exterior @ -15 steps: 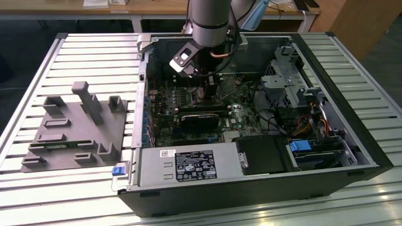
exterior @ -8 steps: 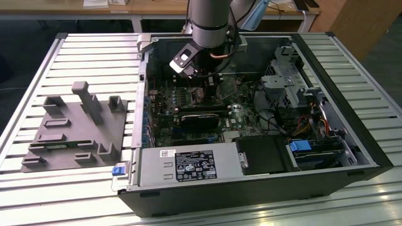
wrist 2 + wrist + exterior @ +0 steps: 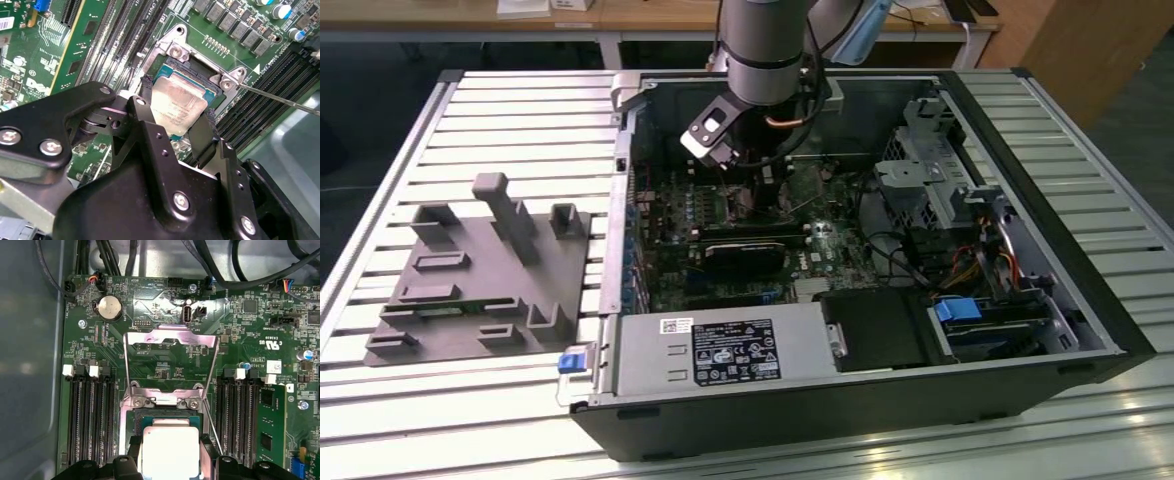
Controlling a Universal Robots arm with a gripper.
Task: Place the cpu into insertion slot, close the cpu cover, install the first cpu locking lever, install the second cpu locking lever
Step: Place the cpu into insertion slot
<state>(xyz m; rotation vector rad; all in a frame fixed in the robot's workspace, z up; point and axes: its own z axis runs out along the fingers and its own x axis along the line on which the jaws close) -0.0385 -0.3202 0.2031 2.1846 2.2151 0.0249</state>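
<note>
Cpu [image 3: 172,112], one, between one tool's [image 3: 177,100] two fingers [image 3: 202,135], at one insertion slot [image 3: 171,48]

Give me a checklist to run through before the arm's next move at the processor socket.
1. Grip: the gripper has its fingers against two opposite edges of the cpu: ok.
2. The cpu sits over the insertion slot in both wrist views: ok.
3. The cpu lies fully flat in the socket: cannot tell.
4. The cpu cover is swung open, away from the socket: ok.
5. The locking lever is unlatched and sticks out sideways, off the cpu: ok.
</note>
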